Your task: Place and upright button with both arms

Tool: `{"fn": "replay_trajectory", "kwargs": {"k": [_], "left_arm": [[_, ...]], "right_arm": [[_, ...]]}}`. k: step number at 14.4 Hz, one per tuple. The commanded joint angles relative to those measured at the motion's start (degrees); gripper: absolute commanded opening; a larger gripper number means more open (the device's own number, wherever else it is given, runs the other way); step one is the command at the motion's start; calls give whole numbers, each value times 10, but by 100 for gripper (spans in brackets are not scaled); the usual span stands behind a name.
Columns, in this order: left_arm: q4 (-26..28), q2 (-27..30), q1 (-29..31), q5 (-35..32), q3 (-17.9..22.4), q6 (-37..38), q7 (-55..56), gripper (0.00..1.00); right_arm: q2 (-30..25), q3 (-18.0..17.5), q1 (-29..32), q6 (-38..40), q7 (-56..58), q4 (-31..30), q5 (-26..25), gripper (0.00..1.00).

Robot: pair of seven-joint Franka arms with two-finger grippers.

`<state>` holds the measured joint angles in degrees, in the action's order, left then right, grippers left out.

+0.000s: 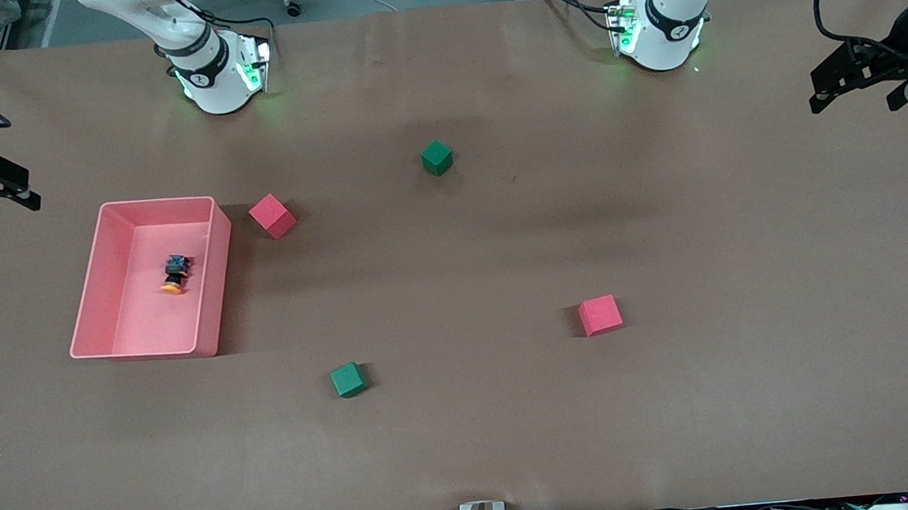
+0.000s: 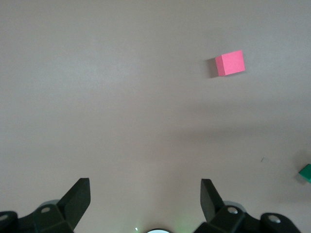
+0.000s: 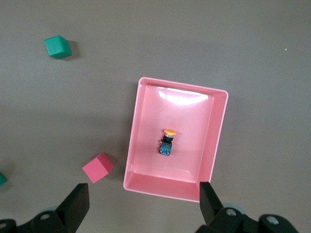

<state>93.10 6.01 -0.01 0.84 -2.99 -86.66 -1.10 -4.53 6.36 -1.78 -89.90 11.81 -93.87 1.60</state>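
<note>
Front view: button (image 1: pixel 174 274) on its side in the pink tray (image 1: pixel 96 294), untouched, nothing done yet.
Left wrist view: left gripper (image 2: pixel 146 194) fingers apart over bare desk (image 2: pixel 121 97). Right wrist view: right gripper (image 3: pixel 144 196) fingers apart, empty, over the tray's edge; pick, handover and uprighting all remain.
</note>
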Motion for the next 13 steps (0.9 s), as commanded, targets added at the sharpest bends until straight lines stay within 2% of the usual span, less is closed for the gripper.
{"fn": "replay_trajectory", "kwargs": {"k": [1, 13], "left_arm": [[-2, 1, 0, -4, -1, -3, 6, 100], [-2, -3, 1, -2, -1, -3, 6, 100]], "right_arm": [[-25, 3, 7, 23, -14, -5, 2, 100], [-27, 2, 27, 20, -44, -1, 3, 100]]}}
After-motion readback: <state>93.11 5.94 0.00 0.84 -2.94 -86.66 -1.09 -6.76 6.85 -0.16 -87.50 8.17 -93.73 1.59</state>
